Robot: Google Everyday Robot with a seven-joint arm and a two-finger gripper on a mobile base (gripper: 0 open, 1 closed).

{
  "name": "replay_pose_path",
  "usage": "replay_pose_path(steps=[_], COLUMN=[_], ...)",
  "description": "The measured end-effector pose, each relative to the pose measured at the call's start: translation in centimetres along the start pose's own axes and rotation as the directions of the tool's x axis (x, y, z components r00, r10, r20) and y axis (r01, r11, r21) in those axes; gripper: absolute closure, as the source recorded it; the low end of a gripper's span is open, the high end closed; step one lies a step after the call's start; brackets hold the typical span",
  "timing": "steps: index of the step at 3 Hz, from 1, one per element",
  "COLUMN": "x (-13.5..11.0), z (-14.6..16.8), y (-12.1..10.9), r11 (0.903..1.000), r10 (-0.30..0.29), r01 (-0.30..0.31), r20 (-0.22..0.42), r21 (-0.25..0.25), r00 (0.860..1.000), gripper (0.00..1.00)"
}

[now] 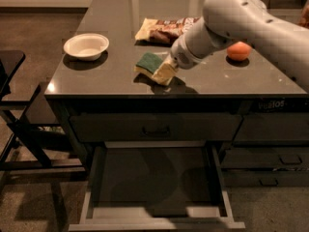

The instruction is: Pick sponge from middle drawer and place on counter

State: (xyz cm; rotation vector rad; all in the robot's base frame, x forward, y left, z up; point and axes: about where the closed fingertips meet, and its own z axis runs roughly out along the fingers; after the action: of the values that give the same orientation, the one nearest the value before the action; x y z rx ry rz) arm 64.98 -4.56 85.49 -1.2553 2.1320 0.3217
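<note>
The sponge, green on top with a yellow base, is held tilted just over the counter near its front edge, casting a shadow right below it. My gripper is shut on the sponge's right end, and the white arm comes in from the upper right. The middle drawer is pulled wide open below the counter, and its grey floor holds nothing.
A white bowl sits at the counter's left. A brown-and-yellow snack bag lies behind the sponge and an orange fruit is at the right. A shut drawer with a dark handle is above the open one. A dark chair stands at the left.
</note>
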Motion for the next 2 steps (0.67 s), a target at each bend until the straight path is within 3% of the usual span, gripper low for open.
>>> replay_pose_path(steps=[1,2], x=[-0.29,-0.36], z=[2.25,2.35], y=[-1.03,-1.06], r11=[0.9997,0.9996], r10=[-0.012,-0.012], r01=[0.012,0.011], r20=[-0.019,-0.018], r21=[-0.024,-0.025], r00=[1.0,1.0], gripper=[1.0,0.81])
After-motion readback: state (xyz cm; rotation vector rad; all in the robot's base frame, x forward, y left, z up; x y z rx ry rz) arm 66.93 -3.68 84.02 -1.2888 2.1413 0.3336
